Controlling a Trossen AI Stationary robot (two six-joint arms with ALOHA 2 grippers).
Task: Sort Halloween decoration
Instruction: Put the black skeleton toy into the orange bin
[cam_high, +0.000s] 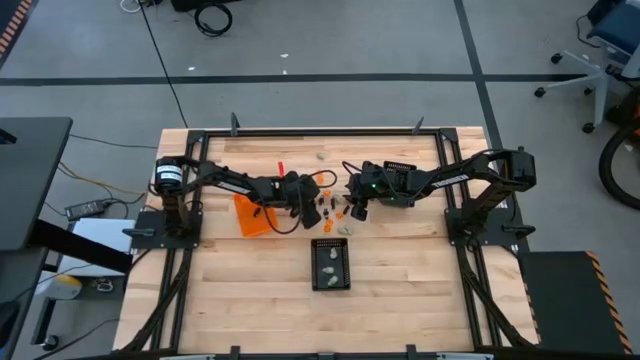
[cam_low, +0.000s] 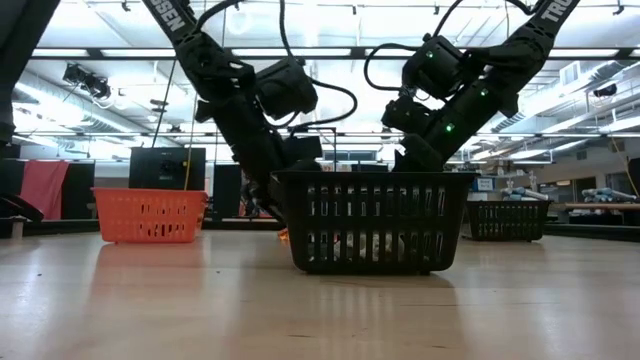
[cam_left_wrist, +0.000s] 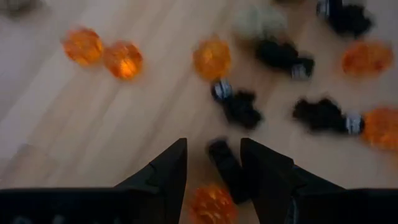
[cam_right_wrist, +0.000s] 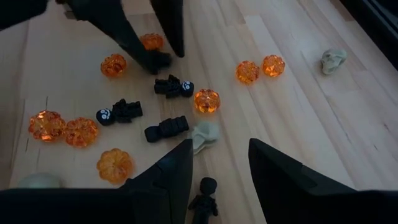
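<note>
You have the Halloween decoration (cam_right_wrist: 168, 99) scattered loose on the bare wood: translucent orange pumpkins (cam_right_wrist: 206, 100), small black skeleton figures (cam_right_wrist: 166, 128) lying flat, and pale skulls (cam_right_wrist: 334, 60). From the central pumpkin, one black figure lies just at ten o'clock, a pale piece (cam_right_wrist: 204, 135) near six o'clock.

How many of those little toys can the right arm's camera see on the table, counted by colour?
Orange pieces: 8
Black pieces: 5
Pale pieces: 3, one partly hidden at the picture's edge
Total: 16
</note>
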